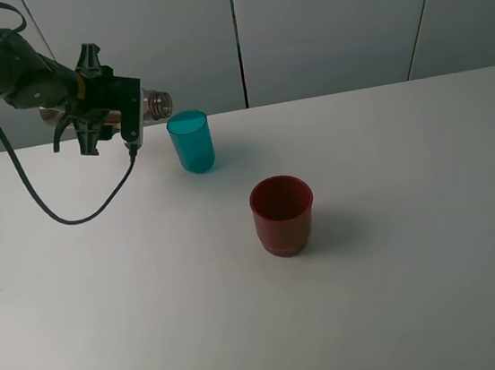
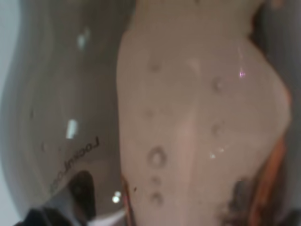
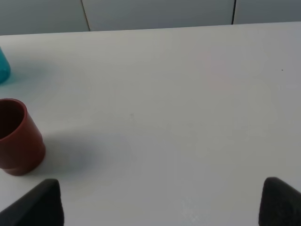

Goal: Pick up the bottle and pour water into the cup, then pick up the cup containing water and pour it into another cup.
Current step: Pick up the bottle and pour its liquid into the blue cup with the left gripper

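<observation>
The left gripper [image 1: 130, 109] is closed around the bottle [image 1: 158, 104] and holds it in the air above the far left part of the table [image 1: 420, 263]. The bottle lies almost horizontal. Its open neck points to the right and ends just beside the rim of the teal cup [image 1: 192, 142], a little above it. In the left wrist view the bottle [image 2: 188, 117] fills the whole picture, very near and blurred, with small drops on its wall. We cannot tell if water is running out. A black cable [image 1: 52, 209] hangs in a loop under the left arm.

The teal cup stands upright on the table, directly to the right of the gripper. The red cup [image 1: 283, 215] stands upright too, nearer to the front and to the right of the teal cup, apart from it.

In the right wrist view we see the right gripper [image 3: 162, 207] with its two dark fingertips [image 3: 44, 202] far apart and with nothing between them. It hangs above bare table. The red cup [image 3: 16, 136] and an edge of the teal cup [image 3: 2, 68] are well to one side of it.
</observation>
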